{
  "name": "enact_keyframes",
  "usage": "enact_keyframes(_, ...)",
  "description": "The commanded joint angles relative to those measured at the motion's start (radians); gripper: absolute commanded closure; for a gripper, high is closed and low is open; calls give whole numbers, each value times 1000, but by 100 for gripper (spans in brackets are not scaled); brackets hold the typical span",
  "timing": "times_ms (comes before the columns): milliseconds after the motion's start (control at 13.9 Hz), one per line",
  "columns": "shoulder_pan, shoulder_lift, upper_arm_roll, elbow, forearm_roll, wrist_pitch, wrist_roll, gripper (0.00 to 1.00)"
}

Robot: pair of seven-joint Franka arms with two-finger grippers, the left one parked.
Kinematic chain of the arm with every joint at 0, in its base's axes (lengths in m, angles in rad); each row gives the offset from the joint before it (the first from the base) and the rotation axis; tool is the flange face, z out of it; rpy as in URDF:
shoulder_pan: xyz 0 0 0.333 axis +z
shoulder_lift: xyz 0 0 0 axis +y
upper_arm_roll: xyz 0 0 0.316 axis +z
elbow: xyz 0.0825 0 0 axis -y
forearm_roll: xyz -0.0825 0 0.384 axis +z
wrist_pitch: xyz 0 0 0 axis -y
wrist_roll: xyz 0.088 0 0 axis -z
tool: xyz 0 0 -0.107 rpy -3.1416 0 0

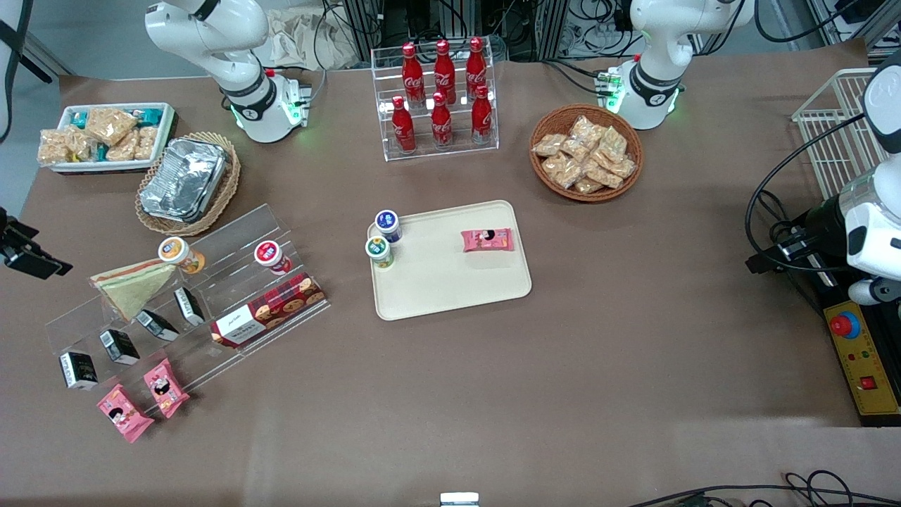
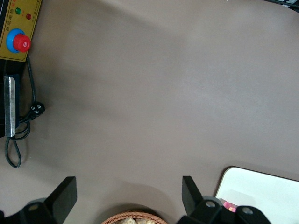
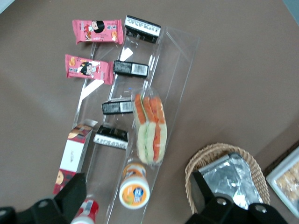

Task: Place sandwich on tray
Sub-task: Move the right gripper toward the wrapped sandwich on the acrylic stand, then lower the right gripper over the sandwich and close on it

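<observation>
The sandwich [image 1: 134, 285], a wrapped wedge with orange and green filling, lies on the clear acrylic stepped shelf [image 1: 232, 239] toward the working arm's end of the table. It also shows in the right wrist view [image 3: 149, 133]. The beige tray [image 1: 436, 282] lies flat at the table's middle, and one corner of it shows in the left wrist view [image 2: 261, 191]. My right gripper [image 3: 138, 186] hangs high above the shelf, open and empty. It is over the sandwich and small black boxes. An orange-lidded cup [image 3: 134, 189] lies beside the sandwich.
A pink snack packet [image 1: 487, 240] lies on the tray, with two small cups [image 1: 383, 239] at its edge. The shelf also holds a red-lidded cup [image 1: 271, 255], a cookie box [image 1: 271, 310] and small black boxes [image 1: 116, 345]. A basket of foil containers [image 1: 186, 179] stands farther from the camera.
</observation>
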Motion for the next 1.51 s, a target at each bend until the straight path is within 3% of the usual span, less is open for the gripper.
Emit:
enact_keyframes(0, -34, 10, 7, -43, 42, 66, -49, 0)
enact_keyframes(504, -53, 38, 7, -187, 71, 268, -104, 0)
enact_keyframes(1439, -79, 55, 5, -377, 74, 495, -170, 2)
